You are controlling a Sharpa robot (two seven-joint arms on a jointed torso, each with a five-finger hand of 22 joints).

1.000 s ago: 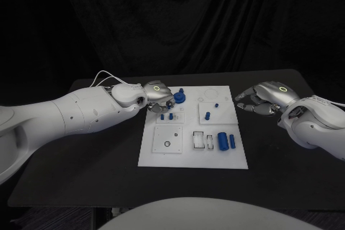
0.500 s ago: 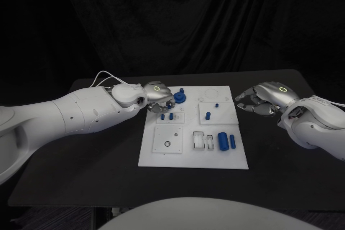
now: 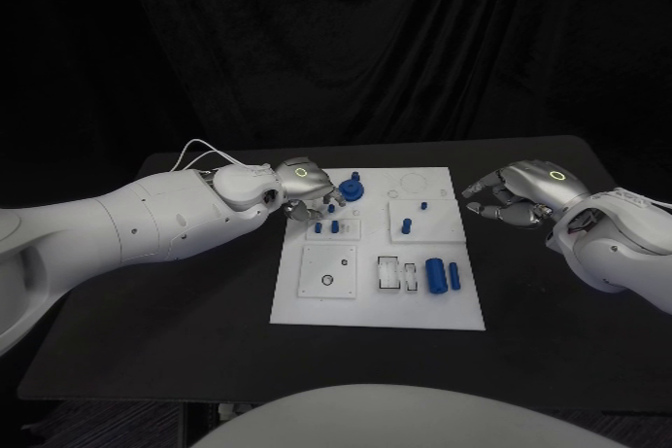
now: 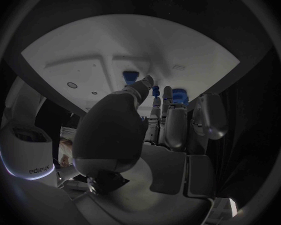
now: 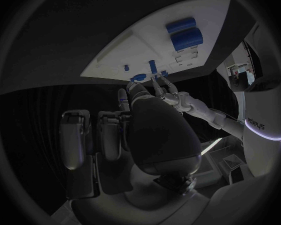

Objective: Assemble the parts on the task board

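Fingers of the left hand [image 3: 300, 183] are open around a blue part [image 3: 351, 187] on the task board [image 3: 376, 312], not gripping it. Right hand [image 3: 516, 193] fingers are curled, holding nothing.

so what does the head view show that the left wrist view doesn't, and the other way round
Head view only: the whole task board, the two large blue cylinders lying at its near right, and the right hand off the board's right edge, over the black table. Left wrist view only: the palm side of the left hand, its fingers reaching toward blue parts. Both: the left hand at the board's far-left corner.
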